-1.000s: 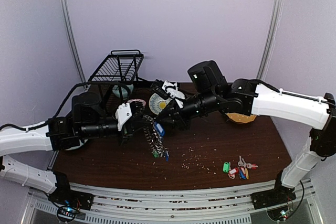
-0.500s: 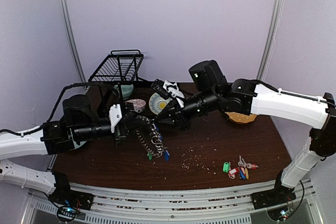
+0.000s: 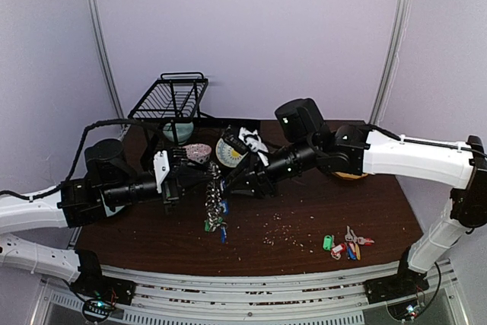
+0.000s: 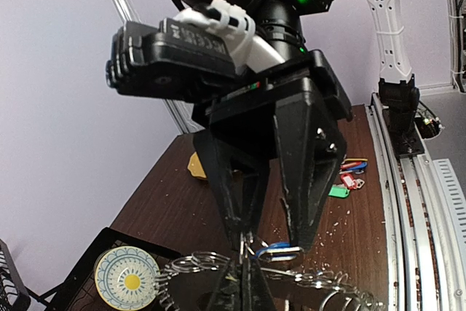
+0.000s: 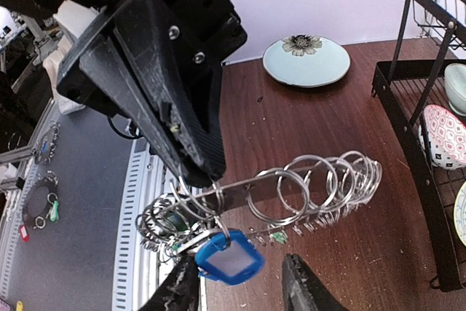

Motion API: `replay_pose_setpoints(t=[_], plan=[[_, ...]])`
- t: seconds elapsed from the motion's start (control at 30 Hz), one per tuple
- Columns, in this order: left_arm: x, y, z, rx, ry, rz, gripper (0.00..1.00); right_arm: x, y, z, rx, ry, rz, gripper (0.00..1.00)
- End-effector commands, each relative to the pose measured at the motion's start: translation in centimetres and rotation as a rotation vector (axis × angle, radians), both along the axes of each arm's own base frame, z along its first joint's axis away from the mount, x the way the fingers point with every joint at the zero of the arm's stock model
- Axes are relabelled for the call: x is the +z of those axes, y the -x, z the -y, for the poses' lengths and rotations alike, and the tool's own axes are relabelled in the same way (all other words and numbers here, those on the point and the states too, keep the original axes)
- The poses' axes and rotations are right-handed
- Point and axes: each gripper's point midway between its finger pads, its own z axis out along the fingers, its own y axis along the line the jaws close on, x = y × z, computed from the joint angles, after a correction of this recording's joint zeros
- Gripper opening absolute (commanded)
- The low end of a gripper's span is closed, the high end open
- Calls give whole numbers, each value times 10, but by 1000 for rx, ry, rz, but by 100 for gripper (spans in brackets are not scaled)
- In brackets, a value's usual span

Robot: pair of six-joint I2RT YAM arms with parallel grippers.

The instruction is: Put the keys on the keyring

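Keyring (image 3: 214, 202) up in the air
Left pincer (image 3: 199, 181) clamps its band, right pincer (image 4: 271, 238) gapes beside the blue tag (image 5: 228, 260). Keys (image 3: 349, 234) lie on the table (image 3: 319, 203), well apart.

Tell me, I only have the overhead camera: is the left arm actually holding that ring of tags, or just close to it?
Observer: Holding it. The right wrist camera shows the left gripper shut on the flat band of the keyring.
Operator: And the other arm?
Observer: The right gripper is open. In its own camera the two fingers stand apart with a blue tag between them.
Operator: What is it pointing at?
Observer: A blue tag hanging from the keyring, right at its fingertips. I cannot tell whether they touch it.
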Motion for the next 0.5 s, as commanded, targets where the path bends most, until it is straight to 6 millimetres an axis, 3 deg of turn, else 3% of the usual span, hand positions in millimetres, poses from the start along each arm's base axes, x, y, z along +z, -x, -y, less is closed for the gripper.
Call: replay_pose_setpoints(t=[0.0, 0.07, 0.23, 0.47], plan=[[34, 3, 0, -10, 110, 62, 0, 50, -2, 11, -33, -133, 119, 41], [33, 3, 0, -11, 107, 60, 0, 64, 4, 12, -12, -204, 155, 40], [34, 3, 0, -13, 110, 60, 0, 74, 26, -1, 65, -283, 240, 33], [35, 4, 0, -19, 115, 61, 0, 66, 15, -9, 23, -242, 270, 30]])
